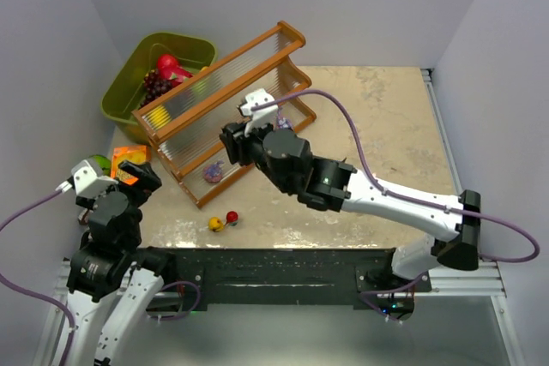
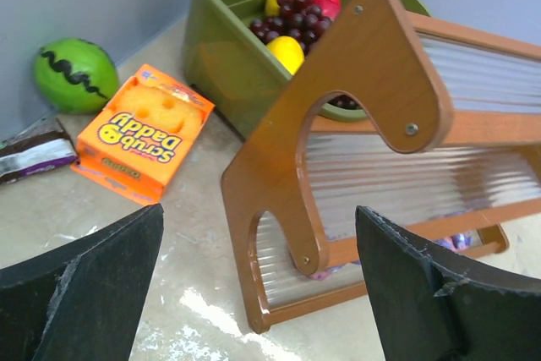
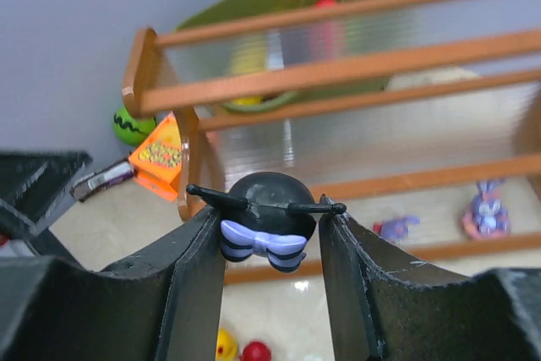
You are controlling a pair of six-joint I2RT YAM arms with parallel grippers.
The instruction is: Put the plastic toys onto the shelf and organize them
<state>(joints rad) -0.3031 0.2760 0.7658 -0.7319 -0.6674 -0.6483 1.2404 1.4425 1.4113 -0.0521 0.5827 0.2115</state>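
Observation:
My right gripper [image 3: 270,238] is shut on a dark blue-black round toy [image 3: 270,202] with thin antennae and a lilac striped bow, held in the air in front of the shelf [image 3: 338,69]. From above, that gripper [image 1: 233,145] hangs just off the shelf's [image 1: 225,99] lower tiers. A purple toy [image 3: 396,227] and a pink-purple bunny [image 3: 483,211] are at the shelf's lowest level. A yellow toy [image 1: 216,224] and a red one [image 1: 232,217] lie on the table in front. My left gripper [image 2: 258,289] stands open and holds nothing, facing the shelf's left end panel [image 2: 338,124].
An olive-green bin [image 1: 137,83] holding grapes and red fruit sits behind the shelf's left end. An orange Scrub Daddy box [image 2: 144,133], a green striped ball [image 2: 76,73] and a dark wrapped packet [image 2: 34,150] lie by the left wall.

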